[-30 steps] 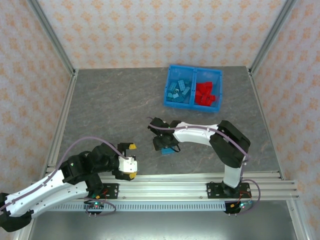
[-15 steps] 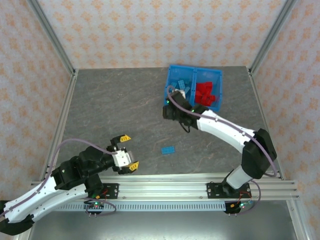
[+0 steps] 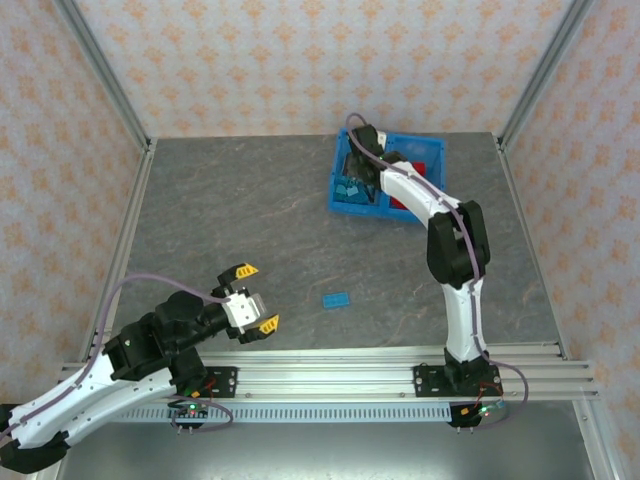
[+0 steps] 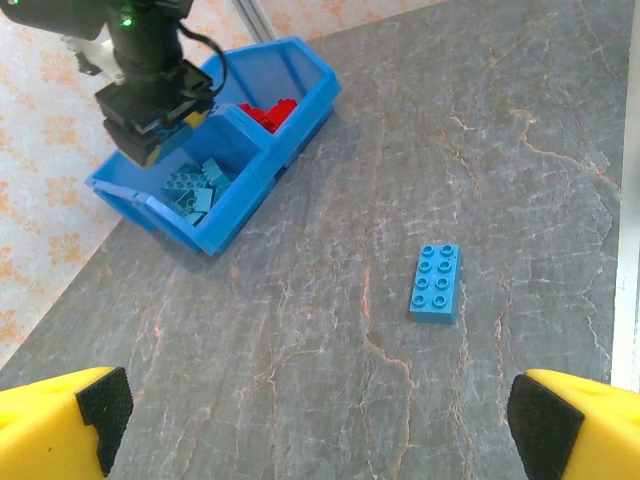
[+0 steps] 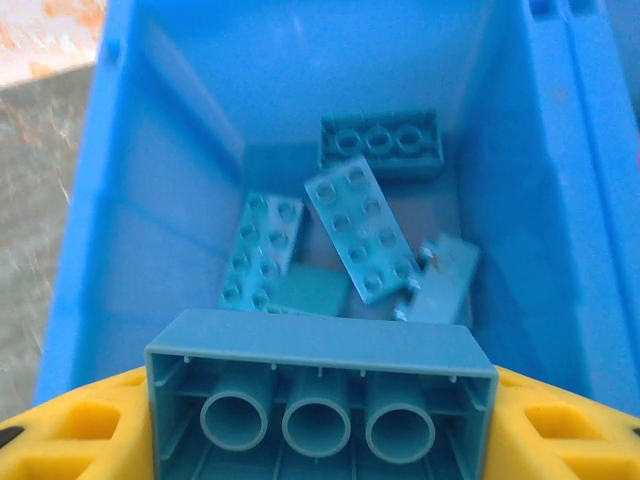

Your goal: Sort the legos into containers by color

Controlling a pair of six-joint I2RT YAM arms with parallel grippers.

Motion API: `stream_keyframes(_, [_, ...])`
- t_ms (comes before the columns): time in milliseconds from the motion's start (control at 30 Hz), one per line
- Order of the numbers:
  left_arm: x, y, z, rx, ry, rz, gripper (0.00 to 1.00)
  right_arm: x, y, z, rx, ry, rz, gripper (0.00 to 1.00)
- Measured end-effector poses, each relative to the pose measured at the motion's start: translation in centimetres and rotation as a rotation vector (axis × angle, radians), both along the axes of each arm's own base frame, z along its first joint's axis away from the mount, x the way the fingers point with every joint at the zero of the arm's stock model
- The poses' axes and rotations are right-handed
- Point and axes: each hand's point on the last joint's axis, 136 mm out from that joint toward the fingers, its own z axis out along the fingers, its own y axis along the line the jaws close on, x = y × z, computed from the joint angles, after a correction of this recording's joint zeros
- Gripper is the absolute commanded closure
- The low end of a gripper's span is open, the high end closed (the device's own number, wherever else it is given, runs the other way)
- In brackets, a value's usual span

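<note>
Right tool (image 5: 320,425), mine: closed on a light blue plastic brick (image 5: 320,385), hollow underside showing, over the left compartment (image 5: 150,200) of the translucent blue plastic bin (image 4: 235,215), above more light blue bricks (image 5: 365,235). Left tool (image 4: 320,420): spread wide, nothing in it. One blue brick (image 4: 436,284) lies loose on my grey table (image 4: 300,330).

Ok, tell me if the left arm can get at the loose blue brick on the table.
Probably yes: the left gripper is open, the blue brick lies flat ahead of it with bare table between, and the right gripper is away over the bin, holding another brick.
</note>
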Motion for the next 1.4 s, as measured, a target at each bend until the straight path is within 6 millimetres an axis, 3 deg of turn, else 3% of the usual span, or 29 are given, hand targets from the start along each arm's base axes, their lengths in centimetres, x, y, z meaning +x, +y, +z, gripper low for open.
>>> stream_keyframes(200, [0.1,0.1,0.0,0.001,0.001,0.005,0.00,4.0,0.1,0.0,0.020,-0.005,-0.007,0.29])
stream_keyframes(400, [0.2,0.2,0.0,0.002,0.001,0.014,0.00,5.9,0.5,0.3,0.008,-0.008,0.005,0.19])
stream_keyframes(567, [0.3,0.2,-0.1,0.004,0.003,0.014,0.00,6.0,1.0,2.2,0.021,-0.018,0.031,0.17])
stream_keyframes(667, [0.4,0.3,-0.1,0.005,0.002,0.020,0.00,5.0,1.1,2.9,0.034,-0.002,0.050,0.17])
stream_keyframes(733, [0.4,0.3,-0.1,0.006,0.000,0.018,0.00,3.4,0.9,3.0,0.041,0.034,0.067,0.16])
stream_keyframes(833, [0.3,0.2,-0.1,0.017,-0.009,0.010,0.00,-1.1,0.3,3.2,0.063,0.096,0.105,0.16])
stream_keyframes(967, [-0.3,-0.1,-0.6,0.061,-0.028,-0.046,0.00,-9.7,0.1,5.5,0.129,0.116,0.194,0.13])
stream_keyframes(1067, [-0.9,-0.3,-1.5,0.114,-0.032,-0.106,0.00,-16.7,1.1,7.3,0.165,0.089,0.284,0.06])
stream_keyframes(1133, [-1.3,-0.4,-2.2,0.151,-0.031,-0.145,0.00,-21.5,2.2,7.4,0.189,0.079,0.361,0.01])
stream_keyframes(1200, [-1.7,-0.7,-2.9,0.185,-0.023,-0.184,0.00,-26.1,3.1,6.0,0.202,0.109,0.429,0.01])
stream_keyframes(1267, [-2.0,-0.9,-3.7,0.214,-0.005,-0.213,0.00,-29.4,3.5,3.7,0.203,0.168,0.467,0.01])
stream_keyframes(1400, [-2.5,-1.2,-5.3,0.266,0.050,-0.257,0.00,-34.2,3.6,-1.9,0.159,0.316,0.495,0.01])
